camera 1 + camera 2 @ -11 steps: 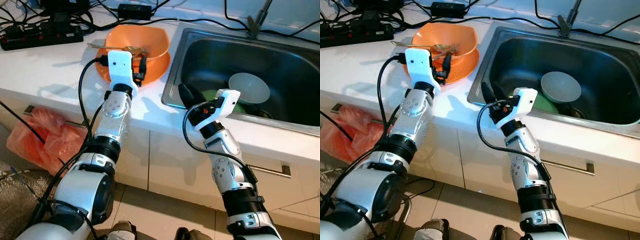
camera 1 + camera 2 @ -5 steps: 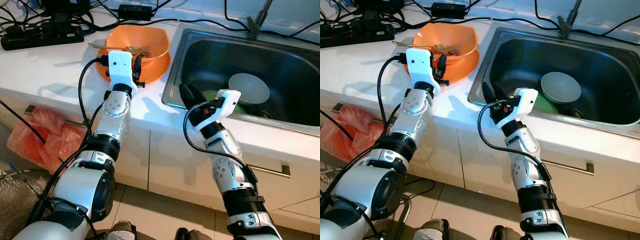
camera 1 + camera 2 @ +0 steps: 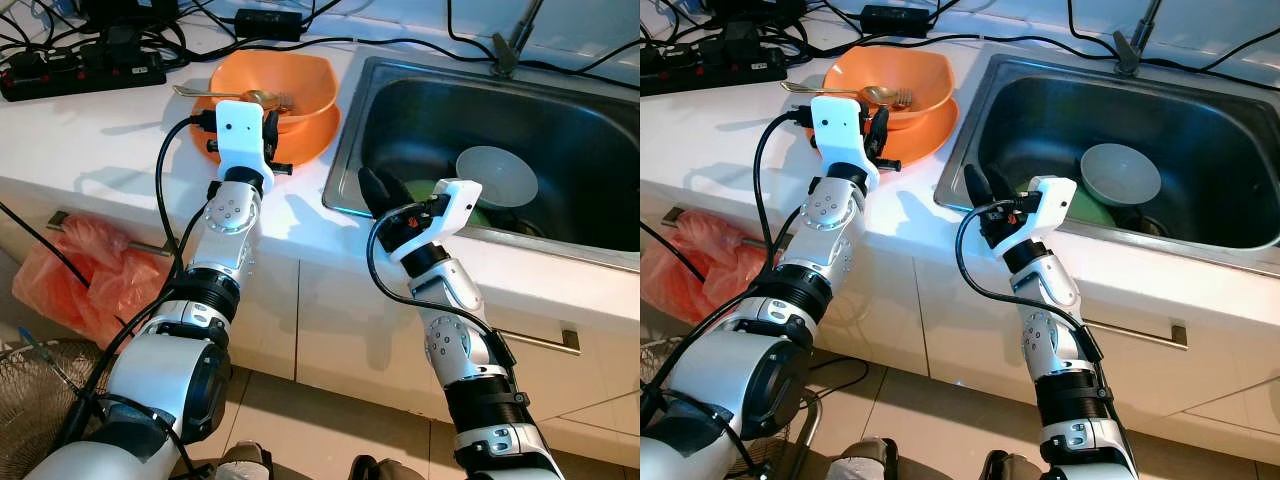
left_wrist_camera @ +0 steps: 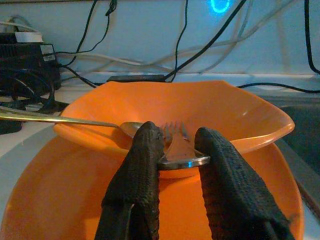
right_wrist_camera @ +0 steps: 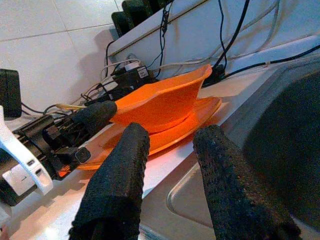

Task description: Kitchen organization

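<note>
An orange bowl (image 3: 305,78) sits on an orange plate (image 3: 318,135) on the white counter, just left of the steel sink (image 3: 400,110). A silver fork (image 4: 175,145) and a gold-handled spoon (image 4: 65,120) lie across the bowl. My left gripper (image 3: 272,140) is at the bowl's near rim, shut on the fork's head end. My right gripper (image 3: 378,190) hovers open over the sink's front left corner, holding nothing. A white bowl (image 3: 497,176) rests on a green plate (image 3: 430,190) inside the sink.
A black power strip (image 3: 85,72) and cables run along the back of the counter. The faucet base (image 3: 510,50) stands behind the sink. A red plastic bag (image 3: 85,275) hangs from a cabinet handle to the left.
My left gripper has barely moved at the bowl's rim with the fork, and the cutlery in the bowl has barely moved either. The right arm has stayed still.
</note>
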{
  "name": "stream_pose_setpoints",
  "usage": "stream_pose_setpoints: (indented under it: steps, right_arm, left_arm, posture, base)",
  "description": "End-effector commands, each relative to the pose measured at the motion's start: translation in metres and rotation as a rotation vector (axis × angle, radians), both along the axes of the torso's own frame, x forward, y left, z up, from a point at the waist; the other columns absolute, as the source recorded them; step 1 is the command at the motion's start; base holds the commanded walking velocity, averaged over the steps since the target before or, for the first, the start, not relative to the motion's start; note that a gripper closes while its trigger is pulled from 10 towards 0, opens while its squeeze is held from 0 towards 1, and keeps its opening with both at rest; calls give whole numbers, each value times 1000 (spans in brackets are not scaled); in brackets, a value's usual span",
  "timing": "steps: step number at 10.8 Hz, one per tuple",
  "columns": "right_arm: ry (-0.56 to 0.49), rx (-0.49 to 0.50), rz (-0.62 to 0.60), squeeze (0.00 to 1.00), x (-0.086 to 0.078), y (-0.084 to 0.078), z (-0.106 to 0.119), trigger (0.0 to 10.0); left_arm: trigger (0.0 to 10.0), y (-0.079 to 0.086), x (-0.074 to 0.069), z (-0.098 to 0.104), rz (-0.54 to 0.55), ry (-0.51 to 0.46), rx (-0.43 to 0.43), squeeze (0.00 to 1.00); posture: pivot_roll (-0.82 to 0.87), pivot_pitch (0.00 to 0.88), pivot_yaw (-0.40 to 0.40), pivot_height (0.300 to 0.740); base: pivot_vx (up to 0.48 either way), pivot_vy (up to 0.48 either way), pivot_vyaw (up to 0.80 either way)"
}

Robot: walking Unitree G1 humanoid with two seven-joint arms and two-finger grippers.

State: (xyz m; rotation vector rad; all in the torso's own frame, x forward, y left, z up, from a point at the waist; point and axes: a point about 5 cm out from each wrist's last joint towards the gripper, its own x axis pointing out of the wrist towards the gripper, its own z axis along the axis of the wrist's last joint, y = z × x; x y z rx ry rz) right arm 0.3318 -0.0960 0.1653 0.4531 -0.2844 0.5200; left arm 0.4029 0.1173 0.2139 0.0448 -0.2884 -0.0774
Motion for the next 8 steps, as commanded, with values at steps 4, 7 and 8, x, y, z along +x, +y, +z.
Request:
stream_pose_setpoints:
  steps: [4, 7, 8]
  right_arm:
    - [21, -1, -9, 0, 1, -1, -3, 10000]
    - [23, -2, -12, 0, 1, -1, -4, 10000]
    - [23, -2, -11, 0, 1, -1, -4, 10000]
  left_arm:
    - [0, -10, -5, 21, -68, -152, -32, 0]
    - [10000, -20, -18, 44, -100, -337, 30, 0]
    - [10000, -22, -20, 47, -116, -356, 26, 0]
  posture:
    - [194, 127, -49, 740]
    - [197, 124, -49, 740]
    - [197, 122, -48, 740]
  base:
    - [0, 0, 0]
    - [0, 0, 0]
    - [0, 0, 0]
